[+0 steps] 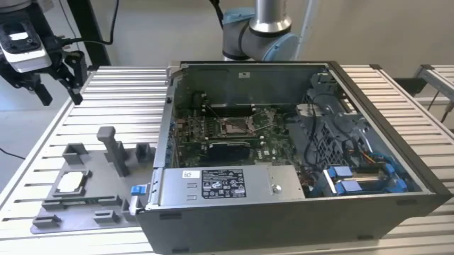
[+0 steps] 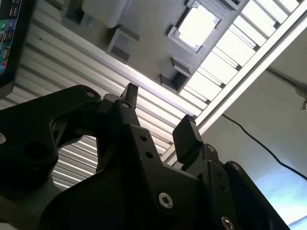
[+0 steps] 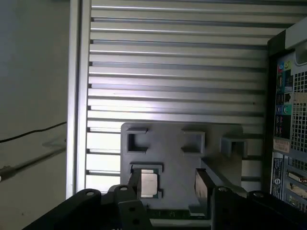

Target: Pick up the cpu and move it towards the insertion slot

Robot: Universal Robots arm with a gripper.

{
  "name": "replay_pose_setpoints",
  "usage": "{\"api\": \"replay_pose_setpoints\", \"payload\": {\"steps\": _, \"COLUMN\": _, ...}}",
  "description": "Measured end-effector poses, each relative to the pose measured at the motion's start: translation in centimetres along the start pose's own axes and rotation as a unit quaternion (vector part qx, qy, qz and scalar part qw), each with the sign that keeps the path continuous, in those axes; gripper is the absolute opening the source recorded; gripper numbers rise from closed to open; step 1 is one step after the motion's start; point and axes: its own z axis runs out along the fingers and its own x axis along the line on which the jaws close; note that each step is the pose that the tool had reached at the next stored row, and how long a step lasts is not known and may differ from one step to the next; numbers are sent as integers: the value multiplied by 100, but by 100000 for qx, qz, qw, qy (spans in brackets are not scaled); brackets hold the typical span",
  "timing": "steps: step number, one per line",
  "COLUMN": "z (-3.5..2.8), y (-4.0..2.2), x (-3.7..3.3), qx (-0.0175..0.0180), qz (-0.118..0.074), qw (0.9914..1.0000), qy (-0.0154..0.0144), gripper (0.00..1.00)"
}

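The gripper (image 1: 58, 91) hangs high over the metal table (image 1: 120, 101), with its two fingers spread apart and nothing in them. The cpu (image 1: 71, 182) lies flat in the grey holder (image 1: 99, 186) (just beside the computer case (image 1: 284, 212)). The insertion slot (image 1: 234, 126) is inside the case, well apart from the cpu.

An open computer case (image 1: 284, 223) is set on a slatted aluminium surface (image 1: 120, 90). A grey fixture plate (image 1: 82, 215) is laid just beside the case, on the exterior view's left, with a tall grey post (image 1: 114, 149) stood upright on it. Inside the case, a silver power supply (image 1: 227, 183) is mounted, and blue connectors (image 1: 362, 180) are seen beside it.
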Motion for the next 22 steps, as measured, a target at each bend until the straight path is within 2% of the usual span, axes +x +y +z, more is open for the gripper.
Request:
{"api": "replay_pose_setpoints", "payload": {"steps": 8, "z": 0, "y": 0, "x": 3, "qx": 2, "qz": -1, "qw": 100000, "qy": -1, "gripper": 100}}
{"api": "replay_pose_setpoints", "payload": {"steps": 14, "z": 19, "y": -24, "x": 163, "qx": 4, "qz": -21, "qw": 99998, "qy": -667, "gripper": 100}}
{"api": "replay_pose_setpoints", "payload": {"steps": 18, "z": 37, "y": -85, "x": 252, "qx": -56, "qz": -36, "qw": 99997, "qy": -812, "gripper": 100}}
{"api": "replay_pose_setpoints", "payload": {"steps": 22, "z": 58, "y": -131, "x": 316, "qx": -78, "qz": -23, "qw": 99997, "qy": -828, "gripper": 100}}
